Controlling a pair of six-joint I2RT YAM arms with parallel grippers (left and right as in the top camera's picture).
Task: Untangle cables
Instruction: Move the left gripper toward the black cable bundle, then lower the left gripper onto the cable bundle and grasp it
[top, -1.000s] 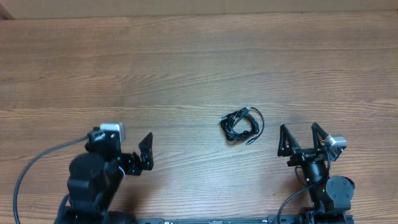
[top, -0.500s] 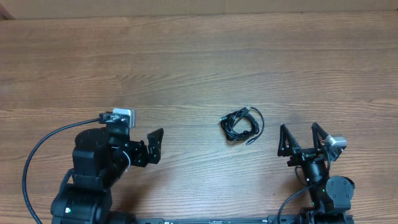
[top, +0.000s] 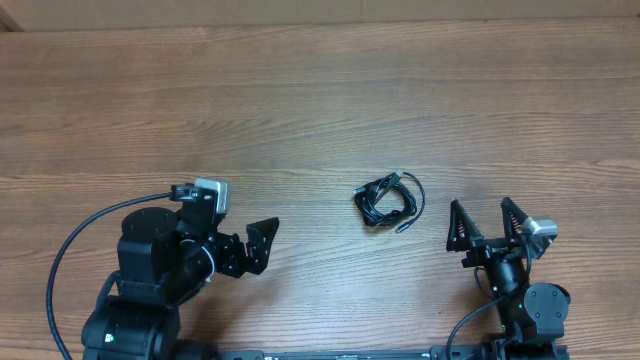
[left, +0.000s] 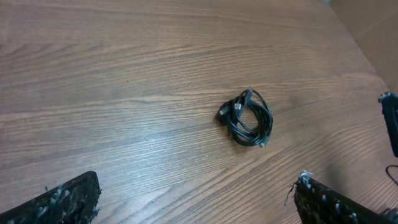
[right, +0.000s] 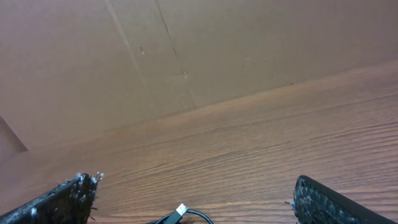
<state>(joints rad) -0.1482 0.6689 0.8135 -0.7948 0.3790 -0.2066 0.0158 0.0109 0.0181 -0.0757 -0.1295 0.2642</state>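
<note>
L arm (top: 150, 275), lower left: bulky black housings w/ a silver-grey cam box (top: 210, 190) on top. A thick black cable (top: 55, 270) loops off its left side. R arm (top: 530, 310), lower right: slimmer, black, w/ tiny green LED (top: 521, 305), whitish cam (top: 541, 228) and thin black wire (top: 468, 322) at base. Fingers (top: 458, 230) black, tapering to points. In wrist views pads (left: 68, 199) look rough, w/ pale specks.

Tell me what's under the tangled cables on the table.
Only bare wooden table shows around and through the loops of the cable bundle. The spot directly beneath the knotted strands is covered, so anything there cannot be seen.
</note>
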